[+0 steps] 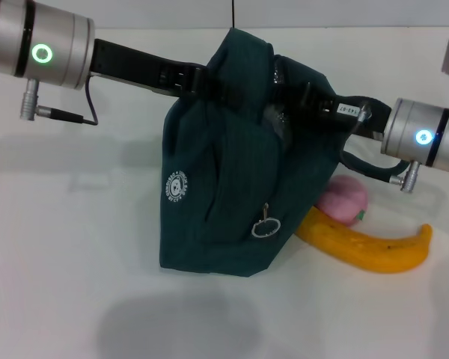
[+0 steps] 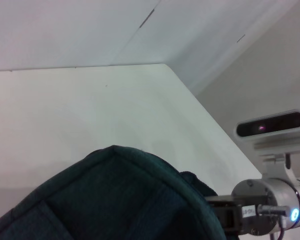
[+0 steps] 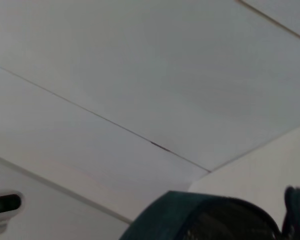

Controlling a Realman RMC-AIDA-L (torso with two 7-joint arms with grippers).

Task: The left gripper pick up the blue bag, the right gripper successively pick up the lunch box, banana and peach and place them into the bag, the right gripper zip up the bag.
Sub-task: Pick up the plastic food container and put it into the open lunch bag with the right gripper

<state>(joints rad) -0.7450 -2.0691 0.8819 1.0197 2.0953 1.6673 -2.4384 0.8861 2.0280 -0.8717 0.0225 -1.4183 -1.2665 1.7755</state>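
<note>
1. Blue bag [image 1: 224,172] stands upright on the white table [image 1: 67,224], long axis vertical, top peak uppermost; dark teal woven fabric, round white logo [image 1: 176,187], metal ring zip pull [image 1: 266,226]
2. Left gripper [image 1: 198,81] meets the bag's fabric near the top peak; whether its fingers clasp the fabric cannot be told
3. Right gripper [image 1: 303,97] reaches into the bag's open top, fingers hidden
4. Curved yellow banana [image 1: 370,247] lies lengthwise on the table right of the bag, pink peach [image 1: 344,200] touching behind it
</note>
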